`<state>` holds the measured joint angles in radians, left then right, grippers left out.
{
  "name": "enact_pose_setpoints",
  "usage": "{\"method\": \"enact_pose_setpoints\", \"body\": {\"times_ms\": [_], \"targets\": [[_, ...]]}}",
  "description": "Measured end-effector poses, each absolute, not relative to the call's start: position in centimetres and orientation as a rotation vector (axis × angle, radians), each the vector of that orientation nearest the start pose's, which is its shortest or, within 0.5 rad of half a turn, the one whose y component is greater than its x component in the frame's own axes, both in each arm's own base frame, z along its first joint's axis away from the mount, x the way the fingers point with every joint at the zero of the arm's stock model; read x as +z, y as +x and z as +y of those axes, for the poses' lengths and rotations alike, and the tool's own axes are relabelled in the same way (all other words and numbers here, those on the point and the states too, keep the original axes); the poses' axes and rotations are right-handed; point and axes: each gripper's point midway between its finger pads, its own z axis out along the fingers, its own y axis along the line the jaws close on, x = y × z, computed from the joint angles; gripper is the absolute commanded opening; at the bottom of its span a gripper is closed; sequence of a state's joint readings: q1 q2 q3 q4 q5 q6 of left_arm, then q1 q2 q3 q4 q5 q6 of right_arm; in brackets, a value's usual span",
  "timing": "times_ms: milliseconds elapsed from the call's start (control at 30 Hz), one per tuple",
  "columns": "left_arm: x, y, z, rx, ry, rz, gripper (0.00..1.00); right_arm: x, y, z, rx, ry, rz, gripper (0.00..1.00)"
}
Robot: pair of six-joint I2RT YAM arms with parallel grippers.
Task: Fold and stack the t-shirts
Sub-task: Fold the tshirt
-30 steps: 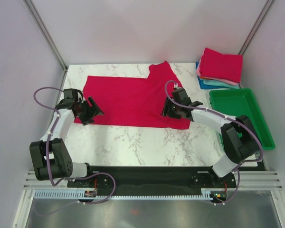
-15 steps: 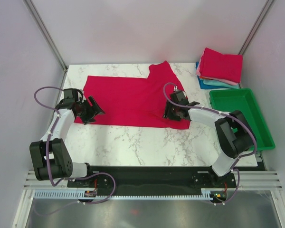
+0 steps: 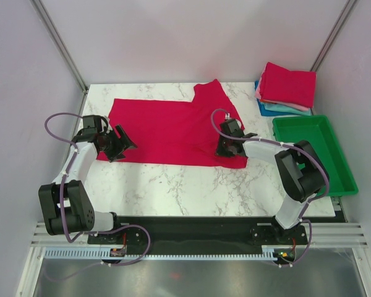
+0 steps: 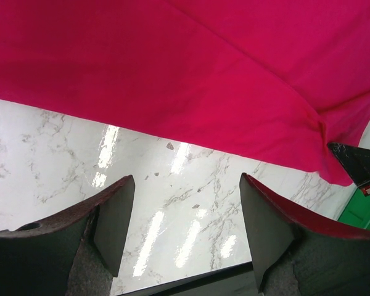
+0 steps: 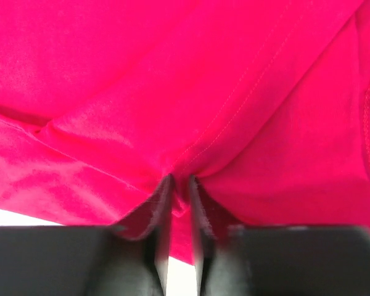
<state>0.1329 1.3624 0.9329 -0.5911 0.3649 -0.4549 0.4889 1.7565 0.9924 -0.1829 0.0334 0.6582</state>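
Observation:
A crimson red t-shirt lies spread flat on the marble table, one sleeve pointing to the back. My right gripper is shut on a pinch of the shirt's cloth near its front right corner. My left gripper is open and empty at the shirt's front left corner, over bare marble, with the shirt's edge just beyond the fingers. A stack of folded t-shirts, red on top of pink, teal and blue, sits at the back right.
A green plastic tray stands at the right, beside the stack. The right arm's black tip shows at the far right of the left wrist view. The table's front black edge is close below the left fingers.
My right gripper has come down onto the shirt's front right part. The left arm has hardly moved.

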Motion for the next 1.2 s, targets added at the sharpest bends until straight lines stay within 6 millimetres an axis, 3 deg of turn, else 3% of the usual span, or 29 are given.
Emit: {"method": "enact_pose_setpoints", "body": {"times_ms": [167,367,500,567,633,700,800,967,1067,1200], "targets": [[10.8,31.0,-4.0,-0.595,-0.621,2.524,0.76,2.5,35.1,20.7,0.404,0.234,2.552,0.04],[10.8,31.0,-4.0,-0.597,-0.619,2.522,0.76,3.8,35.9,20.6,0.367,0.231,2.547,0.04],[11.0,31.0,-4.0,-0.6,-0.614,2.516,0.76,7.0,38.7,21.5,0.363,0.208,2.488,0.05],[11.2,31.1,-4.0,-0.601,-0.611,2.511,0.76,8.9,41.0,22.5,0.367,0.193,2.441,0.06],[11.3,31.0,-4.1,-0.605,-0.609,2.508,0.76,9.9,43.2,23.2,0.358,0.175,2.413,0.19],[11.3,31.1,-4.1,-0.607,-0.607,2.506,0.76,10.4,45.3,23.9,0.336,0.157,2.397,0.42],[11.4,31.1,-4.1,-0.609,-0.606,2.506,0.76,10.2,48.5,24.9,0.298,0.122,2.375,0.67],[11.5,31.0,-4.5,-0.631,-0.597,2.505,0.76,9.3,53.0,24.8,0.22,0.083,2.362,0.73],[11.5,31.1,-4.6,-0.638,-0.589,2.504,0.76,10.3,56.1,23.7,0.204,0.098,2.314,0.74],[11.6,31.2,-4.7,-0.642,-0.581,2.498,0.76,12.6,61.0,20.6,0.186,0.152,2.187,0.75]]}}
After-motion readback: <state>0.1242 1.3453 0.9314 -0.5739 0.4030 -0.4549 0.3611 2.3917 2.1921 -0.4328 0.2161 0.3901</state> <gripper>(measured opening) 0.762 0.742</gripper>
